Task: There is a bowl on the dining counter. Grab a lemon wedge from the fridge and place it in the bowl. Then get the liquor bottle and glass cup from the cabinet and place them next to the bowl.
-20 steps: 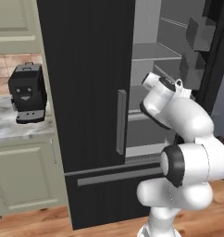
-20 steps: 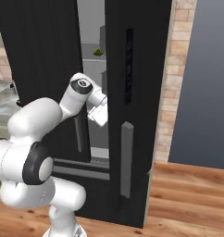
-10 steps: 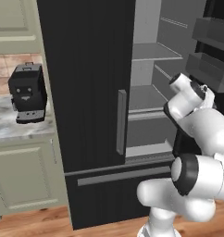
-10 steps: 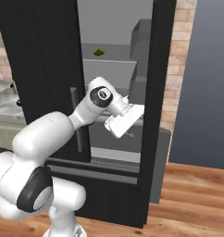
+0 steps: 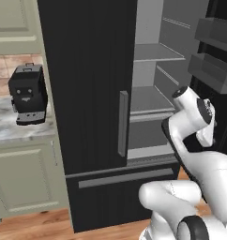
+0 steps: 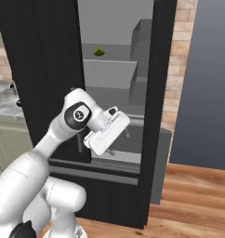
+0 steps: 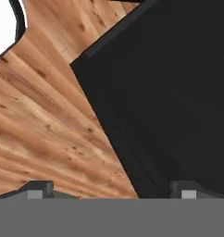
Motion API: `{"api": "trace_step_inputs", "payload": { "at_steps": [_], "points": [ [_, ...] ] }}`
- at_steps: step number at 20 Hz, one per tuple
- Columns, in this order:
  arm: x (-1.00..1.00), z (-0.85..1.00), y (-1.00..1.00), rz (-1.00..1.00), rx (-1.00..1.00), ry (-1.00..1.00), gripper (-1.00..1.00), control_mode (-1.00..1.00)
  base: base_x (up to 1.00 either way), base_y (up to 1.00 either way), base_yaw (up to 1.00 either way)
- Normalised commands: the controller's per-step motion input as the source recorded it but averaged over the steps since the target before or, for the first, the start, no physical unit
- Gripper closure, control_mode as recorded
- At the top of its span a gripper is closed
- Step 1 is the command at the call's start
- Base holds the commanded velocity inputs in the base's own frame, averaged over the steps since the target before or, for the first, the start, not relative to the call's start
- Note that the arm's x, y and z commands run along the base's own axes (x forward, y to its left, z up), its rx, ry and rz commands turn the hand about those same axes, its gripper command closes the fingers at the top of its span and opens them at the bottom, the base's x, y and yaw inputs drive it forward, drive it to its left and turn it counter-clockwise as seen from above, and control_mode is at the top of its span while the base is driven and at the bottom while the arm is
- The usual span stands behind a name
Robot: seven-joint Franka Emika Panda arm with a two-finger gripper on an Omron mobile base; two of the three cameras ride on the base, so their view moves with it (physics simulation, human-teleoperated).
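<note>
I have the tall black fridge (image 6: 44, 69) in front of me with its right door (image 6: 156, 93) swung open, grey shelves (image 5: 153, 51) showing inside. The small green lemon wedge (image 6: 99, 51) sits on an upper shelf toward the back, well above my arm. My end effector (image 6: 115, 139) hangs low in front of the open compartment, at about the level of the lower shelf, pointing down and away from the wedge. Through the hand view I see wooden plank floor (image 7: 40, 125) and the dark open door of the fridge; the two finger tips (image 7: 40, 189) stand wide apart with nothing between them. Off to the left, a black coffee machine (image 5: 27, 93) stands on the marble surface (image 5: 7, 133) above pale green cabinets (image 5: 26, 178).
</note>
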Motion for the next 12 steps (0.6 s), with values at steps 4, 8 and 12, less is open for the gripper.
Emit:
{"api": "trace_step_inputs", "payload": {
  "at_steps": [4, 8, 12],
  "points": [
    [-0.23, 0.0, 1.0, 0.2, 0.04, -0.3, -1.0, -1.0, 0.0, 0.0, 0.0],
    [0.0, 0.0, 1.0, 0.13, 0.16, -0.25, -1.0, -1.0, 0.0, 0.0, 0.0],
    [0.05, 0.01, 0.89, 0.03, 0.43, -0.24, -1.0, -1.0, 0.0, 0.0, 0.0]
  ]
}}
